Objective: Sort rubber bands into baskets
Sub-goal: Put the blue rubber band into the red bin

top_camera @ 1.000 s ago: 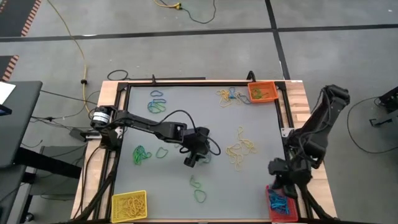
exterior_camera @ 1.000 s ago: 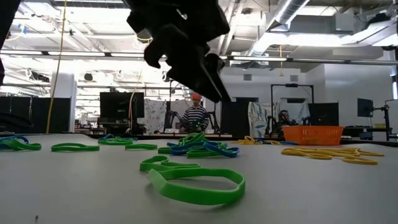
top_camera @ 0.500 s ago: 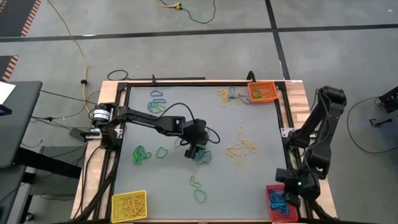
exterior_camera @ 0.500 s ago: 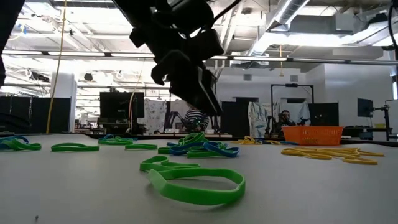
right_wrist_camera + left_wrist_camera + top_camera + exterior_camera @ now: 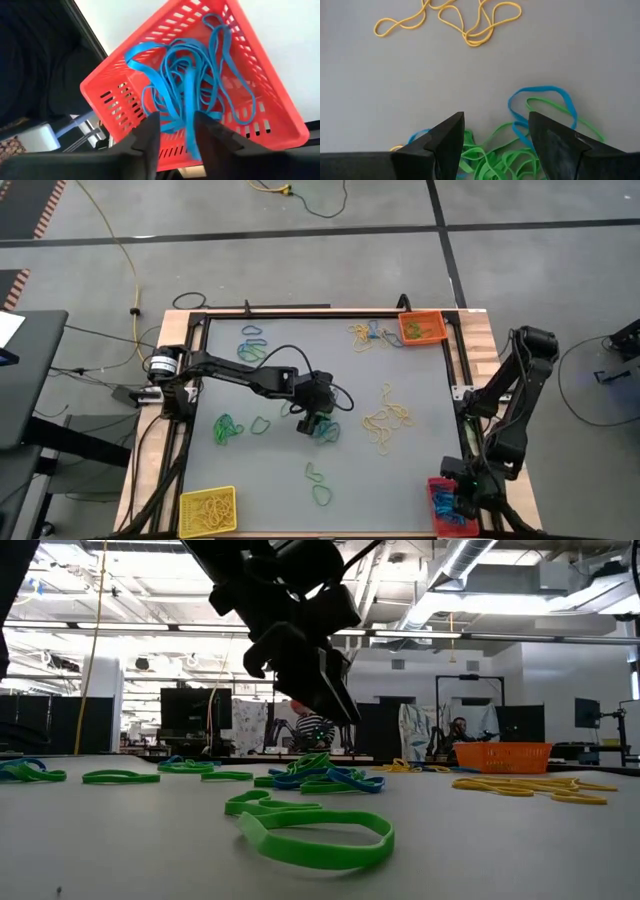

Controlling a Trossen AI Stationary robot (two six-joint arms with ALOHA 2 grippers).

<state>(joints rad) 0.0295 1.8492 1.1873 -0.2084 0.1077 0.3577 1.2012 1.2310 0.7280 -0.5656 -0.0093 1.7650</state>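
left end effector [image 5: 495,137] open | above green-blue rubber bands [image 5: 520,150]

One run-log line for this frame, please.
left end effector: open above green-and-blue rubber band tangle | right end effector: over red plastic basket holding blue bands

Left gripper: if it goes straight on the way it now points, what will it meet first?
Probably the tangle of green and blue rubber bands lying between the open fingers of the left gripper, then the table just beneath, though depth is unclear.
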